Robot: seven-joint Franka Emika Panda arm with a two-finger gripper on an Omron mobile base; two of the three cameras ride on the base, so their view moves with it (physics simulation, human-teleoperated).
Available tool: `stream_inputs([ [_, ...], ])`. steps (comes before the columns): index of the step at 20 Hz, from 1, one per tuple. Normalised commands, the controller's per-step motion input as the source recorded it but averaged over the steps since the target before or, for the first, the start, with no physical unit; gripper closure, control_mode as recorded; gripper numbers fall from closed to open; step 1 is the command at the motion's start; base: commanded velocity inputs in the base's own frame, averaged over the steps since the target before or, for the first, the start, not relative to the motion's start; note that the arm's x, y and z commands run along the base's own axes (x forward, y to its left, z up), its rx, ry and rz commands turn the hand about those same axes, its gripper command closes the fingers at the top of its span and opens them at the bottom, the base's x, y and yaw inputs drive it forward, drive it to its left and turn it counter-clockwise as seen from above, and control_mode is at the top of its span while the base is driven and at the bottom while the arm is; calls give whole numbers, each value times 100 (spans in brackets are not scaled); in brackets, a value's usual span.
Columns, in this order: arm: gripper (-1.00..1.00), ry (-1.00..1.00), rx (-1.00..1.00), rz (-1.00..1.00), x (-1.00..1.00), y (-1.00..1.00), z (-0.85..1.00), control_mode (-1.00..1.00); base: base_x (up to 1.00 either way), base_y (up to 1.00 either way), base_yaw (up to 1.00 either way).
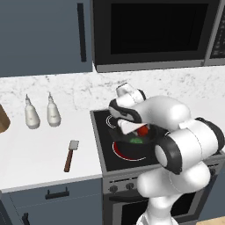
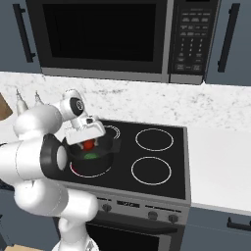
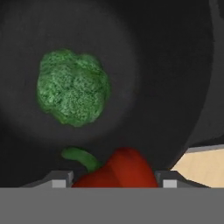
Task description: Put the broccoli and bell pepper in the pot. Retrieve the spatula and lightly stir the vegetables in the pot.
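Observation:
The black pot point(image 1: 131, 151) sits on the stove's front left burner, and the green broccoli point(image 1: 136, 141) lies inside it. My gripper point(image 1: 140, 131) hangs just above the pot, shut on the red bell pepper point(image 1: 143, 131). From the right, the bell pepper point(image 2: 88, 145) hovers over the broccoli point(image 2: 90, 156) inside the pot point(image 2: 94, 167). Looking down the hand, the bell pepper point(image 3: 118, 169) with its green stem sits between my gripper point(image 3: 113, 181) tips, above the pot floor point(image 3: 153, 65) and beside the broccoli point(image 3: 72, 87). The spatula point(image 1: 70, 155) lies on the counter left of the stove.
Two white squeeze bottles point(image 1: 32, 115) point(image 1: 53, 113) stand at the back of the left counter. A wooden object point(image 1: 2, 119) pokes in at the left edge. A microwave point(image 2: 108, 34) hangs over the stove, whose other burners point(image 2: 154, 139) are bare.

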Motion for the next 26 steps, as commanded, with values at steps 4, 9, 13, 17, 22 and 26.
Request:
stream_inputs([
  [4, 100, 1, 2, 9, 11, 0, -29, -100, 0, 0, 0],
  [9, 100, 0, 3, 10, 12, 0, -26, -100, 0, 0, 0],
  [13, 100, -8, 3, 10, 25, -4, -16, -100, 0, 0, 0],
  [17, 100, -13, 3, 10, 24, -3, -8, -100, 0, 0, 0],
  [22, -100, -18, 4, 11, 9, -1, -8, -100, 0, 0, 0],
  [26, -100, -19, 5, 10, 6, -1, -6, -100, 0, 0, 0],
])
